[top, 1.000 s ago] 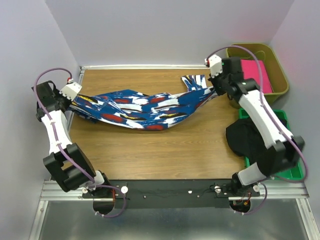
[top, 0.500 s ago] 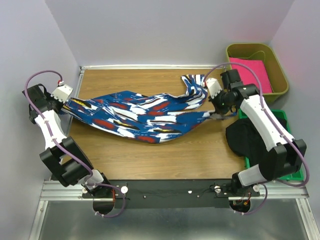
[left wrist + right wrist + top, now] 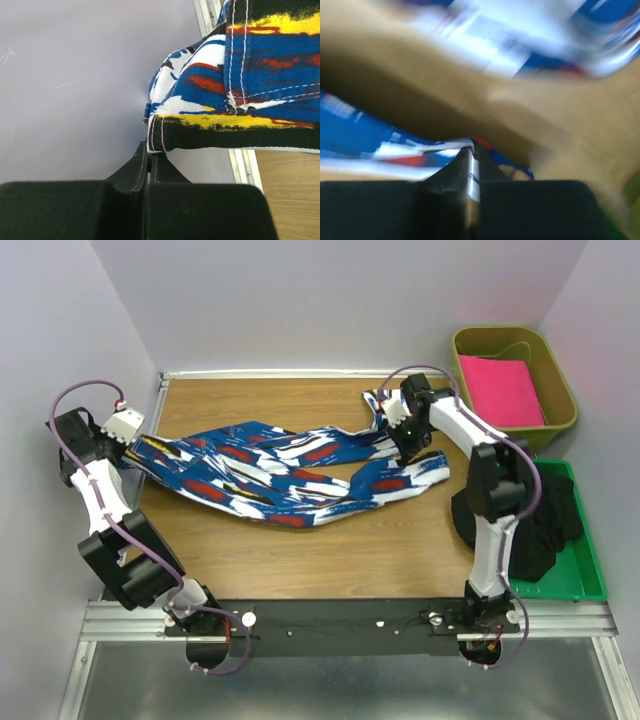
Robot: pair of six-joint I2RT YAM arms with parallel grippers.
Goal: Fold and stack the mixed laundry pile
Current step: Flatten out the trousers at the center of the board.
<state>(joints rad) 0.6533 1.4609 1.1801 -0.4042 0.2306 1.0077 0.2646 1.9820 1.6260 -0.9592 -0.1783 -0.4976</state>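
The long blue cloth (image 3: 290, 475) with white, red and black blotches lies stretched across the wooden table, its two legs spread apart toward the right. My left gripper (image 3: 133, 445) at the far left edge is shut on the cloth's hemmed end (image 3: 210, 130), which the left wrist view shows pinched between the fingertips (image 3: 149, 150). My right gripper (image 3: 405, 438) sits over the cloth's right part. The right wrist view is blurred, but the jaws (image 3: 474, 147) are just starting to open at the blue cloth (image 3: 365, 140). The black garment (image 3: 548, 525) lies bunched in the green tray.
A green tray (image 3: 578, 582) stands at the right edge. An olive bin (image 3: 562, 418) at the back right holds a folded pink cloth (image 3: 500, 390). Walls enclose the table on the left, back and right.
My right gripper has swung left and toward the table's middle, laying the cloth's right end down on the table. My left gripper pulled its end further left a second ago, then stayed put.
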